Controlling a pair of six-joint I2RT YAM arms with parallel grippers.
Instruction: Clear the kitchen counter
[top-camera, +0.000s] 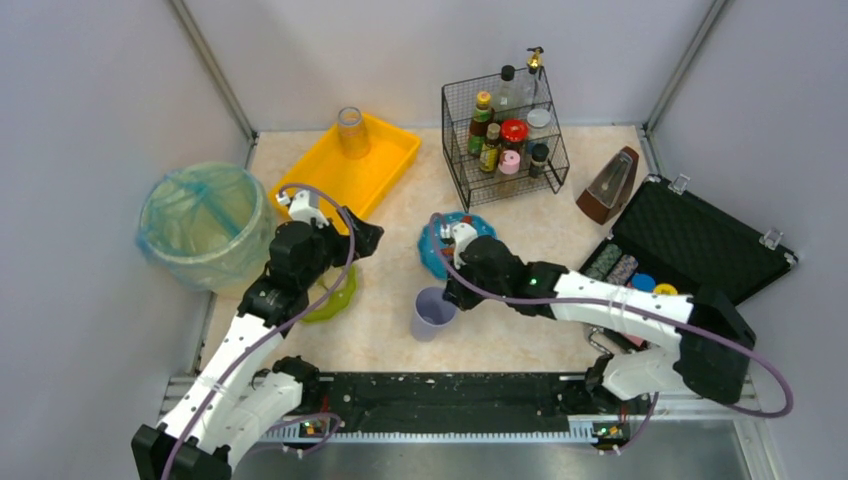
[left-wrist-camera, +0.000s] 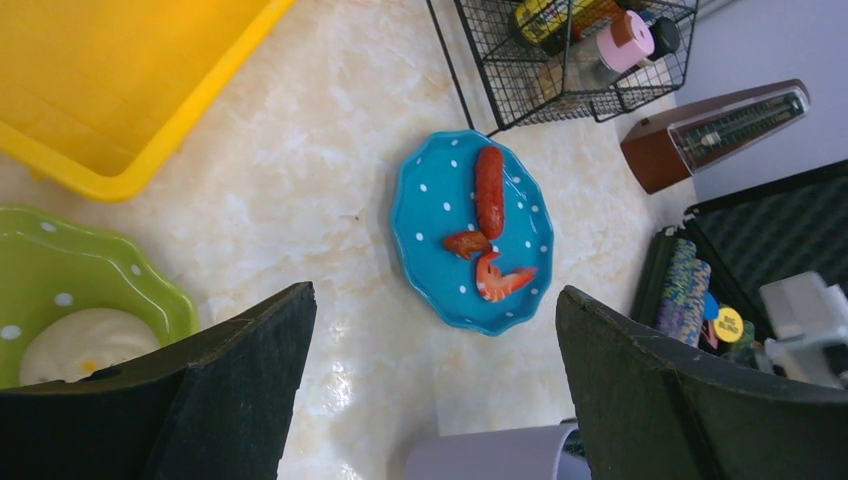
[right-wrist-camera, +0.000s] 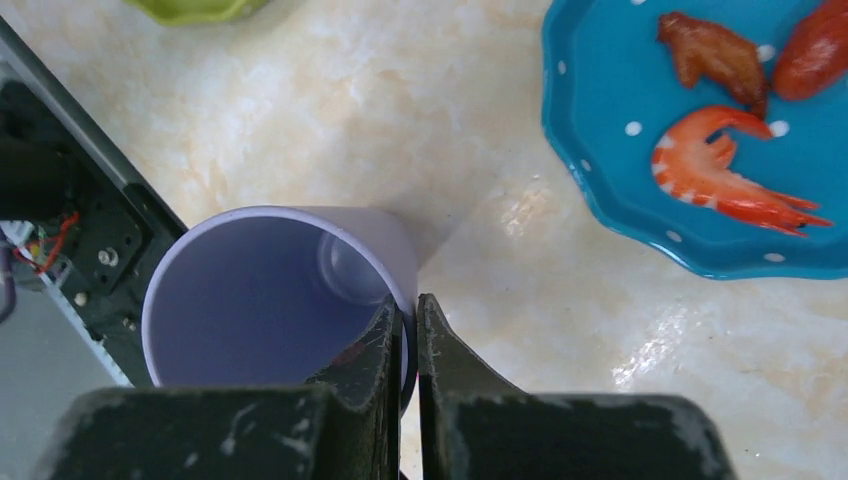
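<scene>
Pinching the cup (right-wrist-camera: 235, 300) by its rim, one finger inside, one outside, the right hand (right-wrist-camera: 410, 315) seems set to lift it; the left hand (left-wrist-camera: 432, 300) hangs open, plate (left-wrist-camera: 430, 200) ahead.

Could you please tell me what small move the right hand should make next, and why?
Probably lift straight up a little. The right hand is pinched shut on the rim of the lavender cup, which stands upright on the kitchen counter beside the blue plate, so a vertical lift should avoid tipping it.
</scene>
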